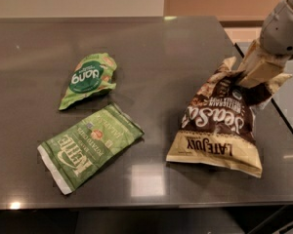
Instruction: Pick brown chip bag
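Note:
The brown chip bag (219, 123) is glossy dark brown with a cream-yellow band and white script lettering. It stands tilted at the right of the dark table, its top end raised and its cream end still on the tabletop. My gripper (256, 72) comes in from the upper right and is shut on the bag's crumpled top edge. The cream fingers (263, 68) pinch the foil.
A small green bag with a dark green oval (88, 79) lies at the left middle. A flat green Kettle bag (88, 147) lies in front of it. The dark table (161, 48) ends at its right edge close to the brown bag and at its front edge below.

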{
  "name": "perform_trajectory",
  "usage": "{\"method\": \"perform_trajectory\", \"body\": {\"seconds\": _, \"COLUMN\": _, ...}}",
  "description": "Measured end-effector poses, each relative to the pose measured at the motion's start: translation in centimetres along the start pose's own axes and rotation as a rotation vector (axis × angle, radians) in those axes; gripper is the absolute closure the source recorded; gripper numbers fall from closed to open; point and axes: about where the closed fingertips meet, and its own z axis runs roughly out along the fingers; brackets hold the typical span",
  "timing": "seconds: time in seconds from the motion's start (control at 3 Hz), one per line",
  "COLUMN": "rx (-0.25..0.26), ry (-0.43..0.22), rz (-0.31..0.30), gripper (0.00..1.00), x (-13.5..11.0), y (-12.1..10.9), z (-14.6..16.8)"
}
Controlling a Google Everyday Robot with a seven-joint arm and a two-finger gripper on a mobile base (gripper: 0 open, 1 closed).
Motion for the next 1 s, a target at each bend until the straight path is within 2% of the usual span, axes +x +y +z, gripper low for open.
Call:
{"method": "perform_trajectory", "body": {"seconds": 0.33, "rx": 0.052, "ry": -0.041, "rz": -0.035, "gripper": 1.00, "x": -1.7, "y": -1.4, "z": -3.2}}
{"method": "perform_trajectory", "body": {"seconds": 1.0, "rx": 0.146, "ry": -0.066, "rz": -0.087, "gripper": 1.00, "x": -3.7, "y": -3.7, "z": -6.8}}
